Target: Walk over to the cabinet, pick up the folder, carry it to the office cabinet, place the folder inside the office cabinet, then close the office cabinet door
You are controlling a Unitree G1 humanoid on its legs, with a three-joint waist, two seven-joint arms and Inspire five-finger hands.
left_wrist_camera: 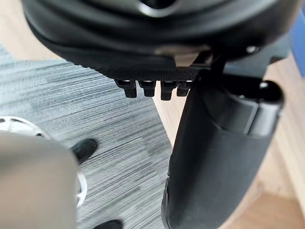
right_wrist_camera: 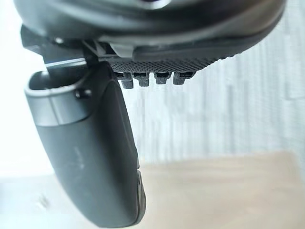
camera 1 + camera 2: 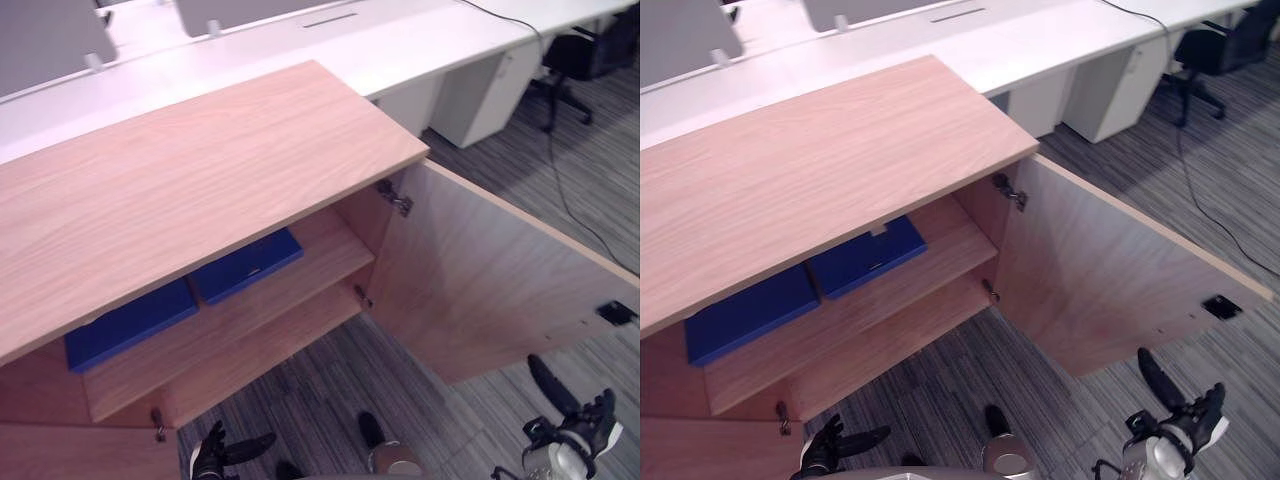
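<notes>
Both my hands hang low over the striped grey carpet (image 3: 320,395). Left hand (image 3: 213,452): fingers (image 1: 145,88) slack and loosely spread, thumb standing off to the side, gripping nothing. Right hand (image 3: 578,428): fingers (image 2: 162,78) the same, relaxed and open, thumb angled up and away from them. The office cabinet (image 3: 200,170) stands ahead of and above both sets of fingers, pale wood with a broad flat top. Its door (image 3: 480,290) is swung wide open and sits just ahead of my right fingers, close but not touching, with a small dark latch plate (image 3: 617,313) near its outer edge. A metal hinge (image 3: 395,197) shows where the door meets the cabinet. Inside, up and ahead of my left fingers, a blue folder (image 3: 245,265) lies flat on the upper shelf (image 3: 310,285). A second blue folder (image 3: 130,325) lies flat just beside it, further to the left of those fingers — I cannot tell which of the two is the one for the task. Both are well apart from my fingers. The lower shelf (image 3: 250,360) runs below them. Far beyond the cabinet, a long white tabletop (image 3: 300,45), with a dark office chair (image 3: 575,55) off past my right fingers.
</notes>
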